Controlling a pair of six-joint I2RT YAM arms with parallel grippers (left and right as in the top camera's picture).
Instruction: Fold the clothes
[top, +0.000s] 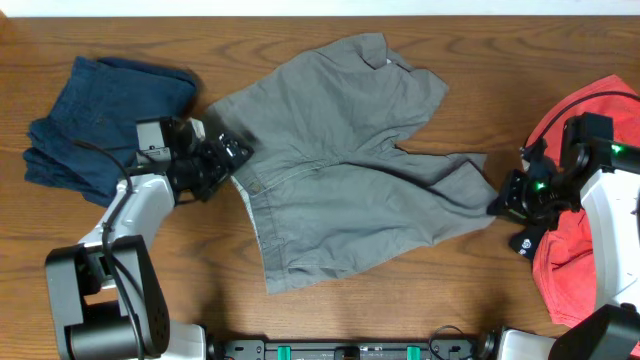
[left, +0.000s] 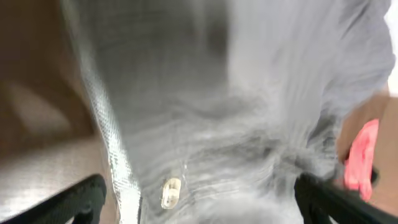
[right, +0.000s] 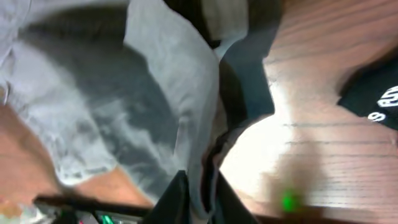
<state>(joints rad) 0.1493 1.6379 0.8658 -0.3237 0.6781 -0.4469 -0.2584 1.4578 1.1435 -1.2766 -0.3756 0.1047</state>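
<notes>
Shorts (top: 340, 180) plain mid-grey; navy garment (top: 90, 130) left; red garment (top: 560, 270) right; table (top: 480, 60) brown woodgrain.

grey shorts (top: 340, 170): matt woven cloth; table (top: 500, 60): grained wood, slight sheen

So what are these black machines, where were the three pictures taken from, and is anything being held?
They are two robot arms at a wooden table. One picture looks down from above; the other two come from a camera on each wrist. The grey shorts lie spread mid-table, between a navy garment and a red garment. The left gripper stands open at the waistband, holding nothing; the right gripper pinches one leg's hem.
</notes>
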